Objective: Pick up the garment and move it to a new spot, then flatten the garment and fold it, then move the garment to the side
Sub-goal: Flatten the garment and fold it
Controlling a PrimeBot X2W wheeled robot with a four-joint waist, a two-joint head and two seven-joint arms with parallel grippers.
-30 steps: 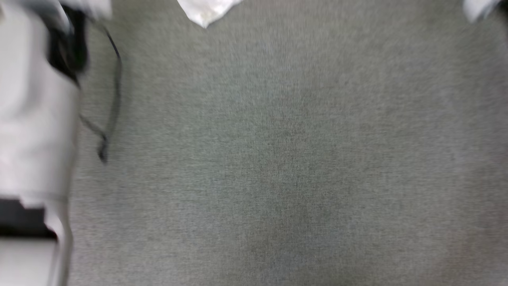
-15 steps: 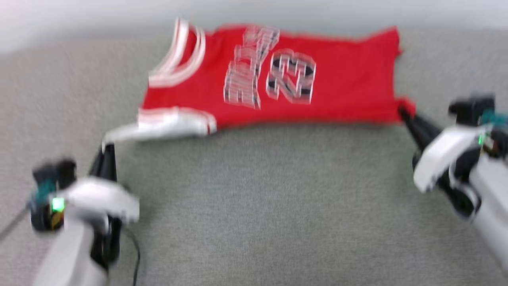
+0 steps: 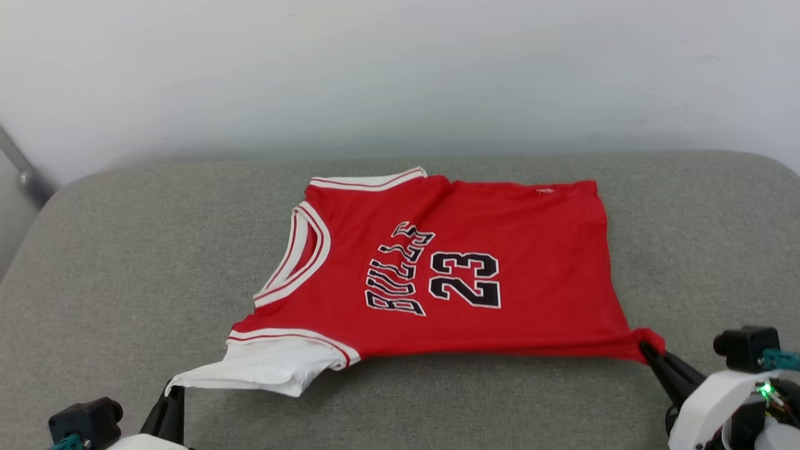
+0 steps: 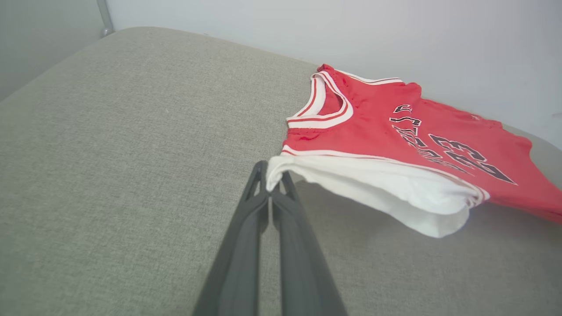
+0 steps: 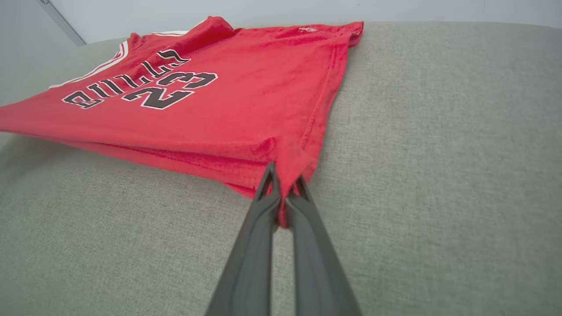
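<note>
The garment (image 3: 475, 250), a red jersey with a black "23", white sleeves and striped trim, lies spread across the grey cushion, neck to the left. Its near edge is lifted off the surface. My left gripper (image 3: 172, 392) at the lower left is shut on the tip of the white sleeve (image 4: 377, 184), as the left wrist view shows at the gripper (image 4: 273, 184). My right gripper (image 3: 644, 347) at the lower right is shut on the red hem corner (image 5: 290, 162), pinched by the gripper (image 5: 285, 186) in the right wrist view.
The grey upholstered cushion (image 3: 125, 262) runs the full width, with a rounded far edge against a pale wall (image 3: 400, 75). A metal bar (image 3: 22, 169) slants at the far left. Bare cushion lies to the left and right of the jersey and in front of it.
The head camera has swung up from the bare cushion to the jersey and wall. Both grippers stay shut on the sleeve tip and hem corner; the picture is sharp now.
</note>
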